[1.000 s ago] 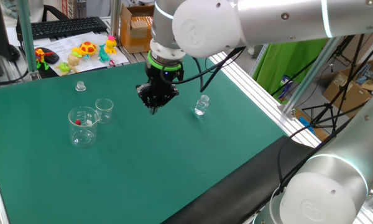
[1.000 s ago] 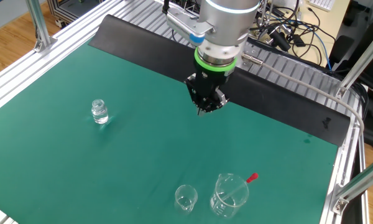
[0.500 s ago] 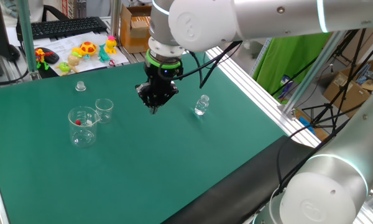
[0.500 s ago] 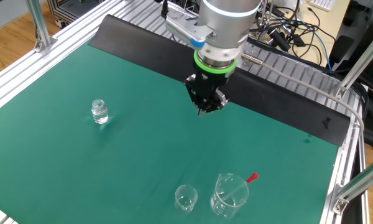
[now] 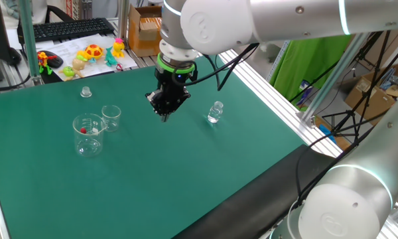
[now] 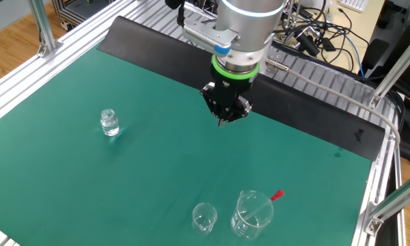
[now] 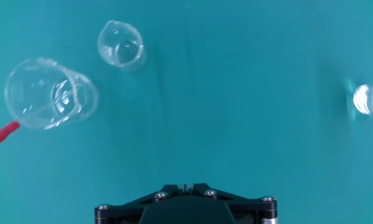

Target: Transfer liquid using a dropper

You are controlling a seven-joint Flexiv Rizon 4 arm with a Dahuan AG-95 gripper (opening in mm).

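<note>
The dropper [image 6: 261, 206] is a thin clear tube with a small red end. It is leaning inside the big glass cup [image 6: 252, 214], and its red end [image 7: 4, 132] is sticking out over the rim. The tube is hard to see through the glass.

The small glass cup [image 6: 204, 218] is standing just beside the big one, and I cannot tell if any liquid is in either of them. A small clear bottle [image 6: 109, 123] is standing alone, well apart from the cups, on the other side of the tool. It seems to be holding some clear liquid. In one fixed view a tiny clear cap [image 5: 85, 92] is lying near the far edge of the green desk [image 6: 123, 178].

The tool [image 6: 223, 121] is hanging above the desk between the bottle and the cups, pointing straight down. Its fingers are closed together and are holding nothing. Nothing is standing between it and the cups.
</note>
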